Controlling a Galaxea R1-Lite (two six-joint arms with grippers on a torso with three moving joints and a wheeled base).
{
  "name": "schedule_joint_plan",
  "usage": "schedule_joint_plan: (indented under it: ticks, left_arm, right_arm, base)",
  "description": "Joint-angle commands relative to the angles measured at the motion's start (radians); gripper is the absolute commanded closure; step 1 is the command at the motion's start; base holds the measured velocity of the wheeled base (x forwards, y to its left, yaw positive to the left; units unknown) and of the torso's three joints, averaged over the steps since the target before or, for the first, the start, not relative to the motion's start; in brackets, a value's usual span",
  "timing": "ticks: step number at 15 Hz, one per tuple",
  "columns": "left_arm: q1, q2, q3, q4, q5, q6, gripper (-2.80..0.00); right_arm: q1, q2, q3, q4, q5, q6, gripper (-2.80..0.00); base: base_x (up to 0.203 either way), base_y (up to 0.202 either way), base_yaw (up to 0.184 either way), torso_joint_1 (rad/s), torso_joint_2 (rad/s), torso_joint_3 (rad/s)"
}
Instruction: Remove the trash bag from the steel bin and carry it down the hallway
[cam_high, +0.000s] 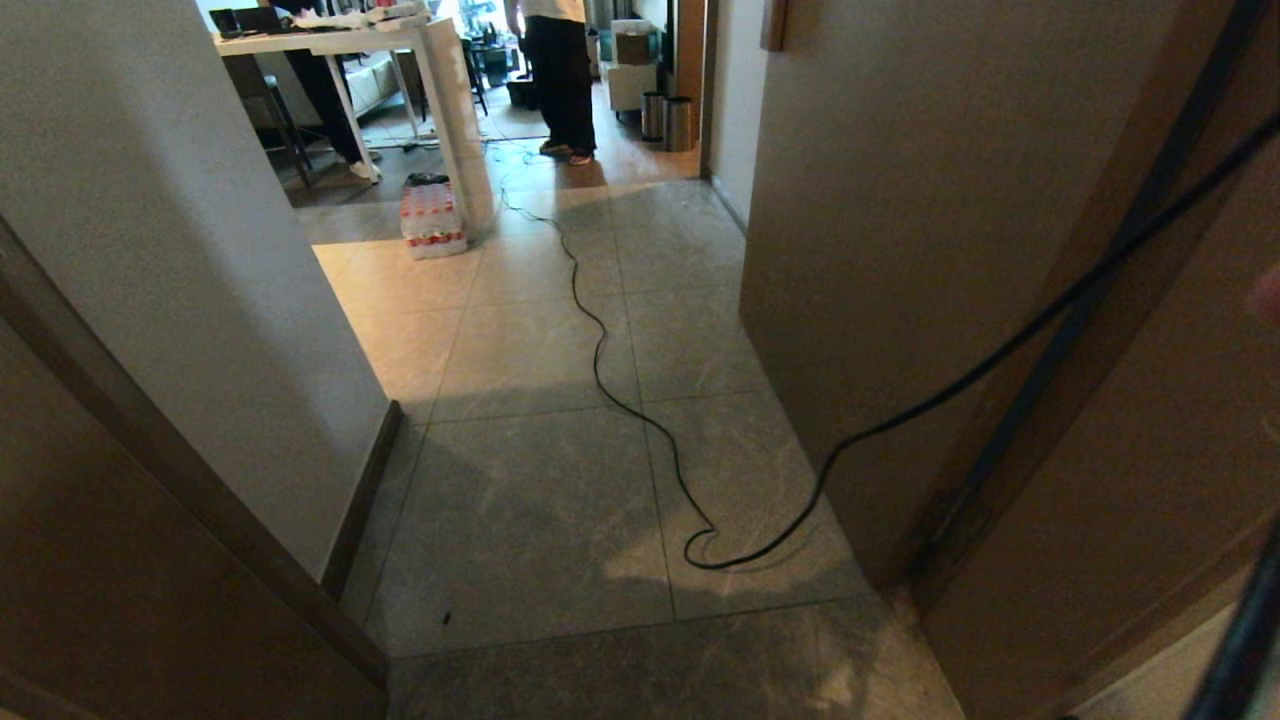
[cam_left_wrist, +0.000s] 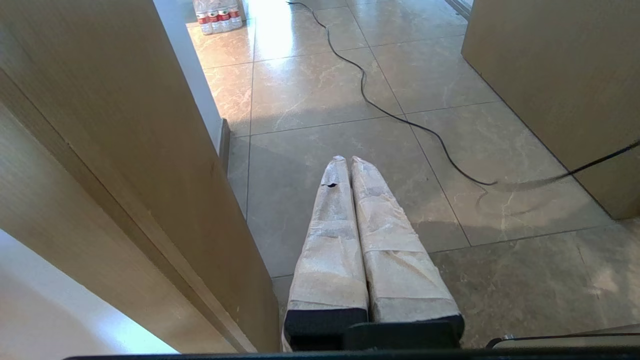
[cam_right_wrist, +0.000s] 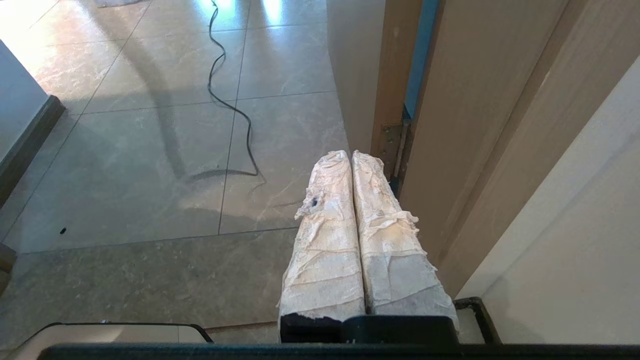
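Trash bag: none shows here. Hallway floor runs toward twelve o'clock, where two steel bins stand far off. Such thin film should be light, limp, tearable; best gathered at its neck. Left gripper and right gripper pressed together, empty.

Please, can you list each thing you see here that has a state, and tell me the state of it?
left gripper: shut, holds nothing, above the floor tiles.
right gripper: shut, holds nothing, beside a door frame.
black cable: slack, winding along the hallway floor.
pack of bottles: standing on the floor by the white table leg.
two steel bins: upright, far off by the wall; contents cannot be seen.
person: standing near the table.
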Motion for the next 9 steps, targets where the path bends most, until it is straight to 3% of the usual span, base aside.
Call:
schedule_joint_plan:
  ticks: [1,9]
  left_arm:
    - [0.000,0.000,0.011,0.000,0.000,0.001,0.00]
    - [0.000,0.000,0.011,0.000,0.000,0.001,0.00]
  right_arm:
    - [0.000,0.001,0.000,-0.001,0.000,0.000,0.00]
    - [0.000,0.001,0.000,-0.001,0.000,0.000,0.00]
  base:
    - [0.000,0.000,0.000,0.000,0.00,0.000]
    - [0.000,0.000,0.000,0.000,0.00,0.000]
